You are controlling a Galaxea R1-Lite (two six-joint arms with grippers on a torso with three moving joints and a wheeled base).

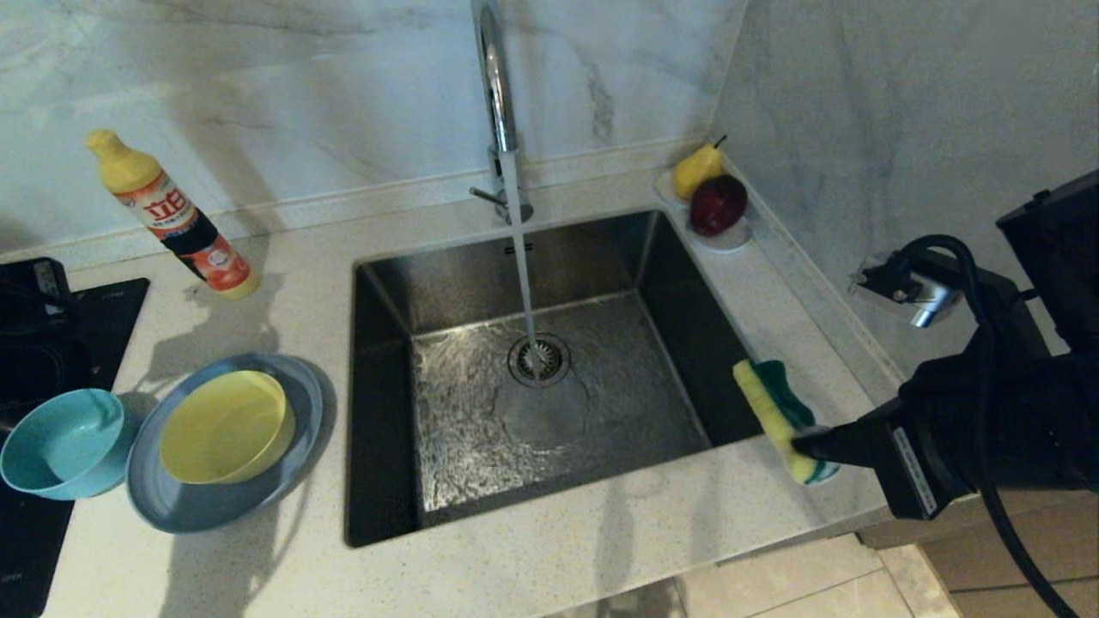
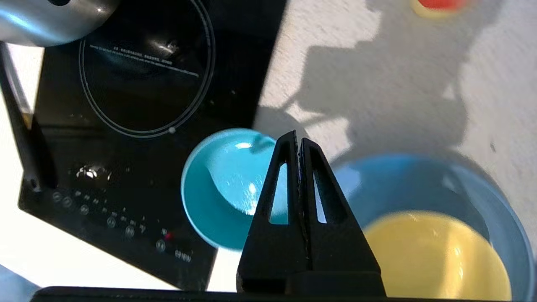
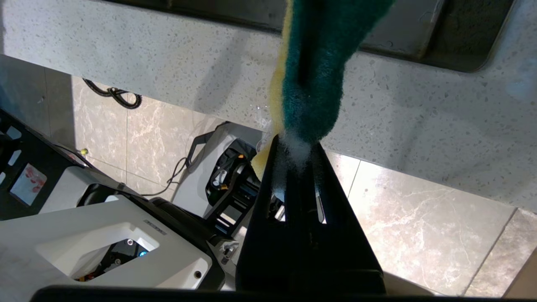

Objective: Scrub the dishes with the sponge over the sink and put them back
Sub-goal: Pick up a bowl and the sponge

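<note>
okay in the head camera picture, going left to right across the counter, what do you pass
Teal-blue bowl → yellow bowl sitting in the grey-blue plate → sink with water running onto its drain → sponge, clamped in the right tool.

Both grippers are matte black plastic: the left gripper [image 2: 298, 140] has two tapered wedge fingers with long triangular cutouts, and the right gripper [image 3: 295, 147] looks identical. In the head view the right arm [image 1: 987, 429] is a chunky black housing with a white label strip down its side and a thick black cable [image 1: 987, 343] looping over it.
</note>
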